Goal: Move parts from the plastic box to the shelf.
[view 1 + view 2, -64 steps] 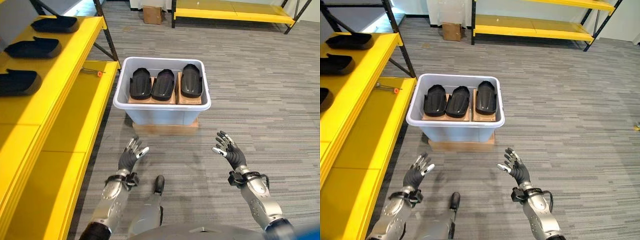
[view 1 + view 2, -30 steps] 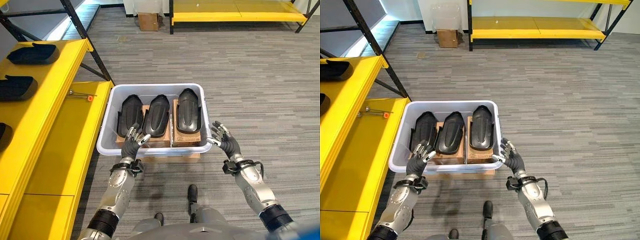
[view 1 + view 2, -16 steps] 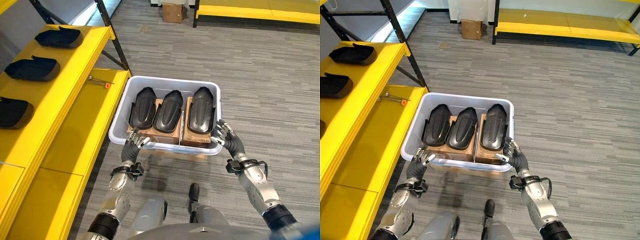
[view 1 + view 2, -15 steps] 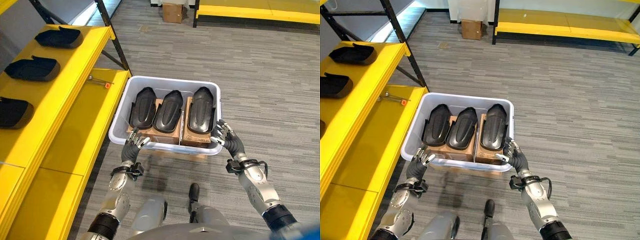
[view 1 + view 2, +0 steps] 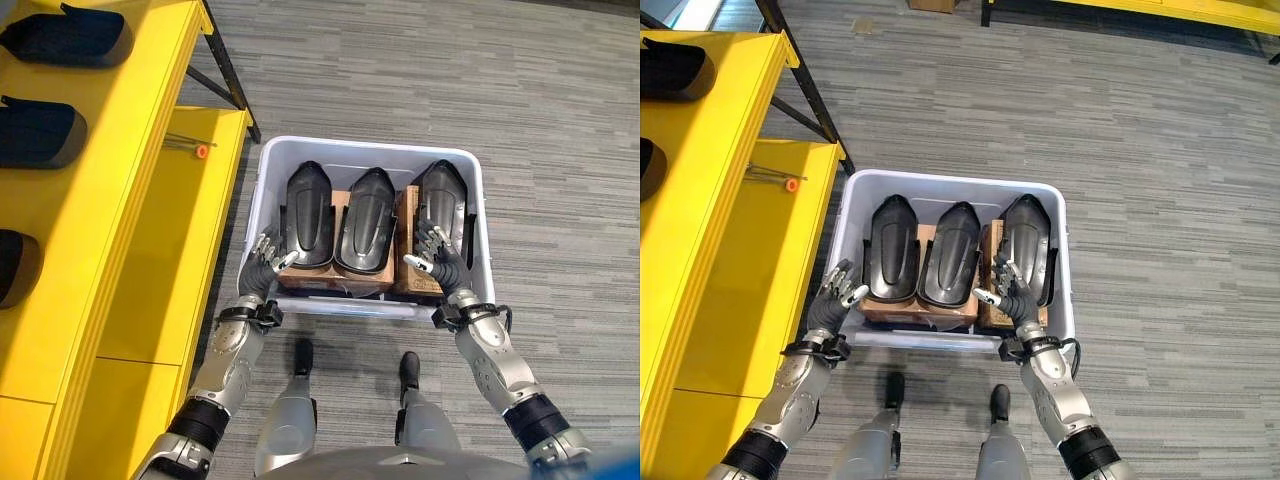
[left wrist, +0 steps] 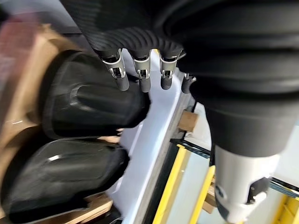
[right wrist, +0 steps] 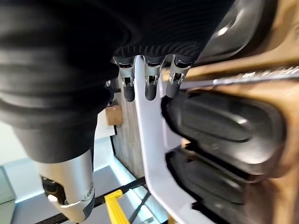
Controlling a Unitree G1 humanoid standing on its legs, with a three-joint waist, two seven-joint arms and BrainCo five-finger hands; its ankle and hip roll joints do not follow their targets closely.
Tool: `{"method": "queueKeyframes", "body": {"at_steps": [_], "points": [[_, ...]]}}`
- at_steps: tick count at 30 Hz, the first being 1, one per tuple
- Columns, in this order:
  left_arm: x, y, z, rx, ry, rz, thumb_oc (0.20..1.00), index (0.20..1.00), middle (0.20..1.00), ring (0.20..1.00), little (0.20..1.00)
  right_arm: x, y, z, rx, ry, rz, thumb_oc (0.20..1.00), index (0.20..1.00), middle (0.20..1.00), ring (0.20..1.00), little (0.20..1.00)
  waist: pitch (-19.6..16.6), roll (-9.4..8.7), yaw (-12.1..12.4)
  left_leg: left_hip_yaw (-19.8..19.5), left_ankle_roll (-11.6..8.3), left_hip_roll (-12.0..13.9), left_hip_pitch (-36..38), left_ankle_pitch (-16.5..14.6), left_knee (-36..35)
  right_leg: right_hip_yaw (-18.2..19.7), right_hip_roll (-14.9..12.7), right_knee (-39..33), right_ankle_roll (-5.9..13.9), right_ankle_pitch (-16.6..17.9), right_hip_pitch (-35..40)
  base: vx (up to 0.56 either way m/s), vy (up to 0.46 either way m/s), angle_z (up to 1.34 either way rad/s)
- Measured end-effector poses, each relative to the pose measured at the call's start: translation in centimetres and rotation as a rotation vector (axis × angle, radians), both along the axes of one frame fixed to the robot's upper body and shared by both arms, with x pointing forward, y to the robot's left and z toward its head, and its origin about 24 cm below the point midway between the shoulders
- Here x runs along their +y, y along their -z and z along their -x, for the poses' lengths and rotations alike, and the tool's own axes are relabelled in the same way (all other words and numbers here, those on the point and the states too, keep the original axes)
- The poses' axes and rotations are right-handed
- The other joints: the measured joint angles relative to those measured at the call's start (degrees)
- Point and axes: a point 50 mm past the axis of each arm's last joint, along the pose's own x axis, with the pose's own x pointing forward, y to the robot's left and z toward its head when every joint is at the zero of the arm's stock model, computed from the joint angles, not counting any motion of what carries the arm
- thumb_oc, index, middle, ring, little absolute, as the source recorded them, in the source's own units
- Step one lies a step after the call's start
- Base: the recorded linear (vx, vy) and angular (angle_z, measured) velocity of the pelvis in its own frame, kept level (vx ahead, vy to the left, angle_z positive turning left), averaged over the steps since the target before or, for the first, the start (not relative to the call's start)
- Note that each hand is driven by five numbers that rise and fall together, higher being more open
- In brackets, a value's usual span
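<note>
Floor: grey striped carpet
Tool: thin, orange-tipped, far left
Black post: slanting, far left
Cardboard: brown, under black pieces

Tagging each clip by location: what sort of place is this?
Likely a warehouse or workshop storeroom: yellow shelf racking holding black parts, grey carpet-tile floor, and a plastic box of the same parts.
</note>
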Motion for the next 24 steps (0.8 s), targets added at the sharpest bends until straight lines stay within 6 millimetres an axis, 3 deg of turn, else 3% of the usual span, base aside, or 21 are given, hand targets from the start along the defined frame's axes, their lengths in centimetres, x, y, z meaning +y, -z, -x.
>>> {"method": "queueKeyframes", "body": {"at_steps": [6, 9, 12, 16, 24], "points": [[-1.1, -3.3, -1.4, -0.147, 0.028, 0.008, 1.000, 1.000, 1.000, 1.000, 1.000, 0.2, -1.5, -0.9, -0.062, 0.010, -0.002, 1.000, 1.000, 1.000, 1.000, 1.000, 0.09, -0.26, -0.92, 0.49, 0.07, 0.81, -0.04, -0.07, -0.55, -0.01, 0.79, -0.05, 0.59, -0.22, -0.63, 0.01, 0.000, -0.06], [-2.0, -5.4, -2.7, -0.223, 0.014, 0.034, 1.000, 1.000, 1.000, 1.000, 1.000, 0.9, -4.8, -2.8, -0.194, 0.024, 0.021, 1.000, 1.000, 1.000, 1.000, 1.000, 0.58, -0.85, -1.62, 1.75, -0.94, 1.36, -3.01, 0.55, -0.29, 0.02, 1.16, -0.05, 2.04, -1.68, -4.20, -0.05, -0.047, -0.22], [-3.4, -7.1, -3.7, -0.287, 0.010, 0.084, 1.000, 1.000, 1.000, 1.000, 1.000, 2.1, -7.8, -4.3, -0.292, 0.022, 0.002, 1.000, 1.000, 1.000, 1.000, 1.000, 2.32, -0.25, -2.11, 1.69, -1.78, 2.70, -5.60, 1.13, 0.61, 0.03, 2.58, -0.04, 1.35, -1.07, -6.36, -0.04, -0.044, -0.08], [-4.0, -8.1, -4.1, -0.319, 0.003, 0.098, 1.000, 1.000, 1.000, 1.000, 1.000, 2.8, -10.0, -5.0, -0.383, 0.040, 0.022, 1.000, 1.000, 1.000, 1.000, 1.000, 4.51, 1.04, -2.11, 1.73, -2.10, 3.56, -6.62, 1.33, 0.65, 0.11, 3.47, -0.03, 1.03, -0.95, -7.44, -0.05, -0.030, -0.03], [-3.0, -8.3, -4.1, -0.327, -0.068, 0.112, 1.000, 1.000, 1.000, 1.000, 1.000, 1.5, -10.1, -5.0, -0.400, 0.134, 0.036, 1.000, 1.000, 1.000, 1.000, 1.000, 8.73, 1.91, -2.14, 1.77, -2.10, 3.54, -7.29, 1.34, 0.86, 0.15, 3.40, -0.01, 0.95, -0.89, -7.95, -0.05, -0.016, 0.01]]}}
